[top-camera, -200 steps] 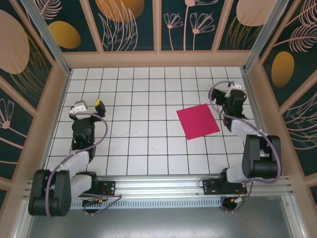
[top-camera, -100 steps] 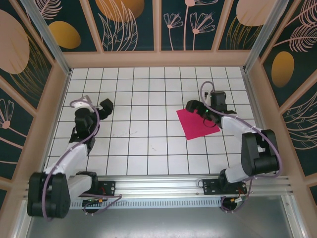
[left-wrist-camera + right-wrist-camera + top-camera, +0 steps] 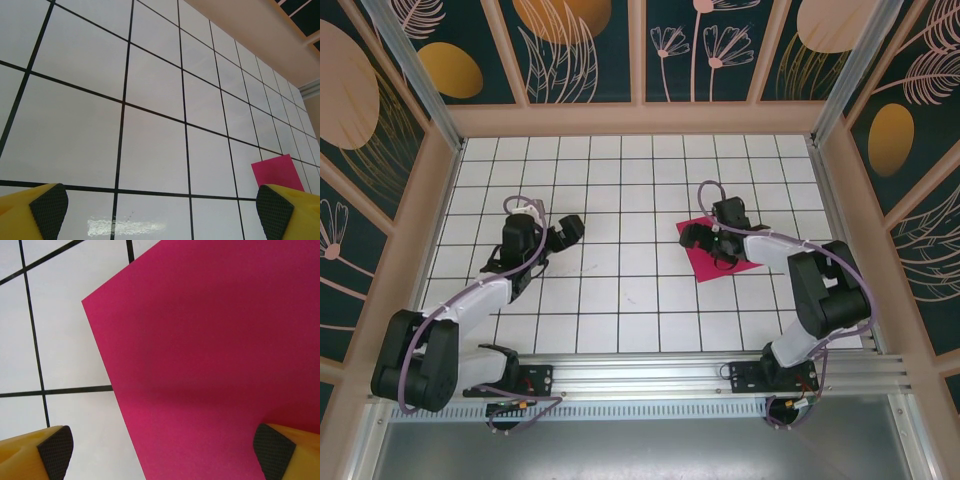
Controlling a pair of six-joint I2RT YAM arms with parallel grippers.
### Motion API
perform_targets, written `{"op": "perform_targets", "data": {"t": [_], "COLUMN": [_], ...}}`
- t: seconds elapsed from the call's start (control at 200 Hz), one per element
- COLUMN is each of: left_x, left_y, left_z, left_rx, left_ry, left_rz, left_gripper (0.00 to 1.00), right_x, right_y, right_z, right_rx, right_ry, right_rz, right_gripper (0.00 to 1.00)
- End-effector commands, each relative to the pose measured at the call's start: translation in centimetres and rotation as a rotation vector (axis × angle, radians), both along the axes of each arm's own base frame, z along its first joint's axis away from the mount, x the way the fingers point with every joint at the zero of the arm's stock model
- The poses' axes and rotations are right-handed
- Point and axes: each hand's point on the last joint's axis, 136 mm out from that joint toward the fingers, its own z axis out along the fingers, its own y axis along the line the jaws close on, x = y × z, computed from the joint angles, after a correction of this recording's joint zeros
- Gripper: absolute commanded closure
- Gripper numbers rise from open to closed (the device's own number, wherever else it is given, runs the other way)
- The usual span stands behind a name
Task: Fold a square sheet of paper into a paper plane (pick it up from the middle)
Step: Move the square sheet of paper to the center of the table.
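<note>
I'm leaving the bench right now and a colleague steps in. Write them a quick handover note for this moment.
Left hand: open, empty, over the bare table left of centre.
Right hand: open, empty, above the sheet of paper near its corner.
Paper: flat and unfolded on the table, right of centre.
Done: nothing folded yet.
Left: grasp the sheet at its middle, then every fold of the plane.
</note>
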Motion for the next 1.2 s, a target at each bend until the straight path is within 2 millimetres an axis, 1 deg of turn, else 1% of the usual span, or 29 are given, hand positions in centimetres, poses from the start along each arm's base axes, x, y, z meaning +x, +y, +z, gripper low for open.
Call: {"op": "perform_targets", "data": {"t": [0.0, 0.17, 0.21, 0.24, 0.27, 0.305, 0.34, 0.41, 0.435, 0.485, 0.545, 0.575, 0.625, 0.636, 0.651, 0.701, 0.746, 0.786, 0.811, 0.826, 0.886, 1.016, 1.061, 1.196], "left_x": [0.1, 0.0, 0.0, -0.1, -0.1, 0.0, 0.0, 0.1, 0.1, 0.2, 0.1, 0.1, -0.1, -0.1, -0.2, -0.5, -0.8, -1.1, -1.2, -1.3, -1.4, -1.4, -1.4, -1.3], "left_y": [-0.8, -0.9, -0.9, -1.0, -1.1, -1.1, -1.2, -1.7, -2.0, -2.7, -4.0, -4.7, -5.9, -6.1, -6.6, -7.9, -9.0, -9.6, -9.8, -9.8, -9.8, -9.5, -9.4, -9.3], "left_z": [0.6, 0.5, 0.6, 0.7, 0.9, 1.1, 1.2, 1.5, 1.6, 1.9, 2.0, 2.0, 1.9, 1.9, 1.9, 1.6, 1.4, 1.2, 1.1, 1.0, 0.7, 0.6, 0.6, 0.9], "left_rx": [-0.019, -0.024, -0.025, -0.026, -0.026, -0.023, -0.019, -0.015, -0.015, -0.013, -0.011, -0.014, -0.017, -0.017, -0.015, -0.016, -0.021, -0.028, -0.032, -0.036, -0.045, -0.028, -0.014, 0.009], "left_ry": [0.007, 0.017, 0.014, 0.013, 0.008, 0.006, 0.001, -0.004, -0.006, -0.007, -0.008, -0.006, 0.000, 0.003, 0.006, 0.017, 0.019, 0.024, 0.025, 0.026, 0.028, 0.032, 0.035, 0.029], "left_rz": [-0.028, -0.026, -0.028, -0.032, -0.038, -0.042, -0.048, -0.070, -0.082, -0.100, -0.132, -0.145, -0.173, -0.175, -0.185, -0.207, -0.231, -0.237, -0.235, -0.231, -0.220, -0.210, -0.209, -0.215], "left_gripper": [0.01, 0.02, 0.02, 0.02, 0.01, 0.02, 0.01, 0.01, 0.02, 0.01, 0.02, 0.01, 0.01, 0.01, 0.02, 0.02, 0.02, 0.01, 0.01, 0.02, 0.02, 0.02, 0.01, 0.01], "right_x": [-1.9, -3.3, -3.4, -3.4, -3.2, -2.6, -2.4, -1.4, -0.9, -0.3, 0.3, 0.6, 0.5, 0.9, 1.1, 1.2, 1.4, 1.3, 1.2, 1.0, 0.5, -1.0, -1.4, -3.1], "right_y": [1.0, 3.3, 4.3, 5.4, 6.0, 5.7, 6.1, 5.2, 4.9, 4.0, 3.1, 2.7, 2.5, 1.7, 1.3, 0.8, 0.0, 0.0, 0.2, 0.7, 1.6, 2.7, 2.8, 4.0], "right_z": [-1.8, -2.7, -2.4, -1.8, -1.3, -0.8, -0.1, 1.5, 2.2, 2.9, 3.2, 3.1, 2.8, 2.7, 2.6, 2.1, 1.6, 1.3, 1.2, 1.2, 0.9, -0.2, -0.6, -1.5], "right_rx": [0.014, 0.065, 0.084, 0.098, 0.083, 0.041, 0.008, -0.108, -0.157, -0.239, -0.302, -0.324, -0.358, -0.363, -0.366, -0.348, -0.345, -0.325, -0.315, -0.290, -0.240, -0.129, -0.101, -0.009], "right_ry": [0.086, 0.118, 0.111, 0.090, 0.074, 0.059, 0.043, 0.005, -0.021, -0.044, -0.065, -0.067, -0.060, -0.055, -0.052, -0.020, 0.010, 0.025, 0.028, 0.033, 0.050, 0.098, 0.108, 0.141], "right_rz": [-0.028, -0.043, -0.024, 0.016, 0.036, 0.019, 0.032, 0.028, 0.037, 0.059, 0.107, 0.130, 0.172, 0.155, 0.155, 0.176, 0.159, 0.162, 0.169, 0.185, 0.195, 0.118, 0.077, 0.012], "right_gripper": [0.04, 0.06, 0.07, 0.08, 0.08, 0.08, 0.08, 0.09, 0.09, 0.08, 0.07, 0.06, 0.05, 0.05, 0.04, 0.04, 0.05, 0.06, 0.06, 0.06, 0.07, 0.10, 0.11, 0.11]}}
